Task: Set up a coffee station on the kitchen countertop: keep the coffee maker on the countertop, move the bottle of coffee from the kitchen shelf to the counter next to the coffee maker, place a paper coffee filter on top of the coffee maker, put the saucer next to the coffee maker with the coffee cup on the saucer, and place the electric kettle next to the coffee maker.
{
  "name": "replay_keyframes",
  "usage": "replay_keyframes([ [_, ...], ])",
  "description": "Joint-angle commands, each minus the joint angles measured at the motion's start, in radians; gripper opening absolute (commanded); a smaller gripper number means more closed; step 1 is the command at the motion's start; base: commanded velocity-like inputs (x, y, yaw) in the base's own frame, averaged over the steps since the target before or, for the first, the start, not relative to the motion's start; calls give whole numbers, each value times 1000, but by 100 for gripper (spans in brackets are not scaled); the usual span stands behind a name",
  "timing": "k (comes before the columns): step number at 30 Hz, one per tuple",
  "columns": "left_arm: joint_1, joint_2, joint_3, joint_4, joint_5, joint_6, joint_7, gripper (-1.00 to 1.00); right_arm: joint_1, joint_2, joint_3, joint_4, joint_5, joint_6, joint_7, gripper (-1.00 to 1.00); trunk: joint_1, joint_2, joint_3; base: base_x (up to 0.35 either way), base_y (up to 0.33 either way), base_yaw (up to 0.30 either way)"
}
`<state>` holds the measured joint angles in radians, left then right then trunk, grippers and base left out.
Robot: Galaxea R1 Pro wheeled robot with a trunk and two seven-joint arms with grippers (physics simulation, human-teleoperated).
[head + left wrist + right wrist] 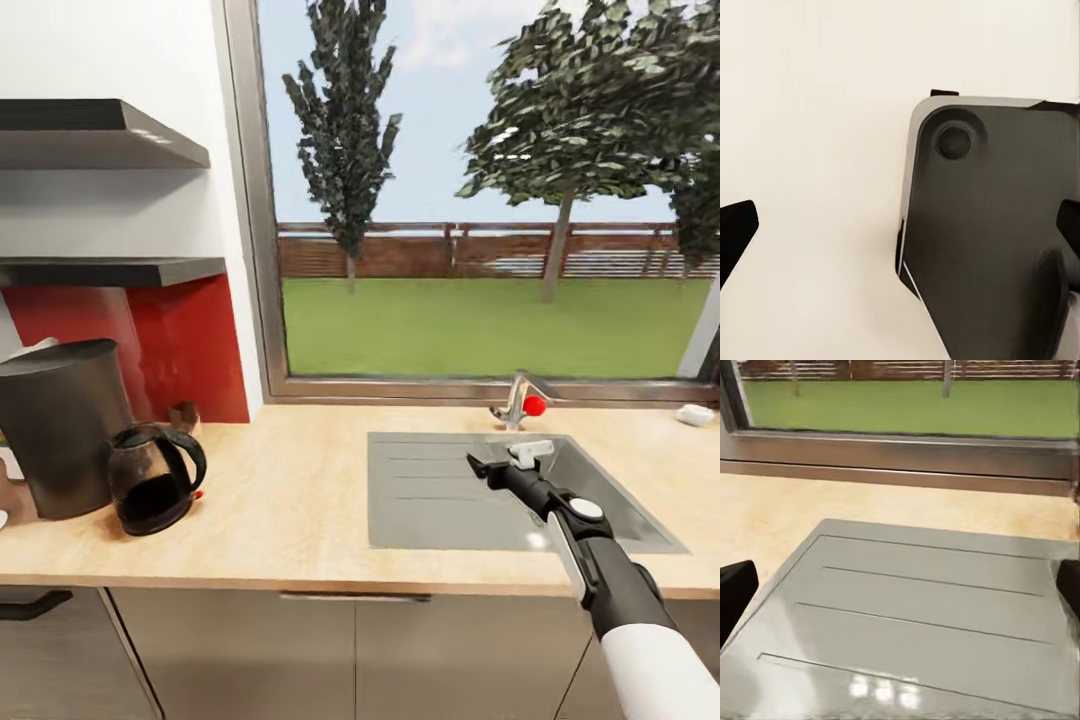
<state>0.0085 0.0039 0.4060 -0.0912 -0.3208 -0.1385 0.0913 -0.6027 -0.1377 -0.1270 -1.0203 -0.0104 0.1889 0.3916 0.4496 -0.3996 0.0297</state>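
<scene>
The dark-grey coffee maker [60, 440] stands at the far left of the light-wood kitchen countertop [290, 500]. The glass electric kettle [155, 478] sits right beside it. A white pointed piece [30, 350], seemingly the paper coffee filter, pokes up at the maker's top rim. Behind the kettle a small brown item [185, 415] looks like the bottle of coffee. The black kitchen shelf [110, 270] above is bare. The coffee cup is out of view. My right gripper [505, 458] [900, 592] hovers open over the sink. My left gripper [900, 232] is open, holding nothing.
A steel sink [430, 500] with drainer grooves is set in the counter, and a tap [520, 400] with a red knob stands behind it. A small white object [695, 414] lies at the far right. A window spans the back wall. A dark part of the robot [990, 225] is in the left wrist view.
</scene>
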Motion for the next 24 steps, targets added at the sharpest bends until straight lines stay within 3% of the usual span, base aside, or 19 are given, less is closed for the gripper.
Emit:
replay_keyframes([
  [1,1,-1,7,-1,-11,-3,4,100,0,0,-2,2,0,6,6,100,0,0,1,0,-260,-242],
  [15,1,0,14,0,-8,-1,8,100,0,2,0,6,0,6,6,100,0,0,13,0,-267,-231],
  [24,8,4,14,9,-7,3,8,100,0,3,0,5,-2,6,6,100,0,0,15,0,-268,-49],
])
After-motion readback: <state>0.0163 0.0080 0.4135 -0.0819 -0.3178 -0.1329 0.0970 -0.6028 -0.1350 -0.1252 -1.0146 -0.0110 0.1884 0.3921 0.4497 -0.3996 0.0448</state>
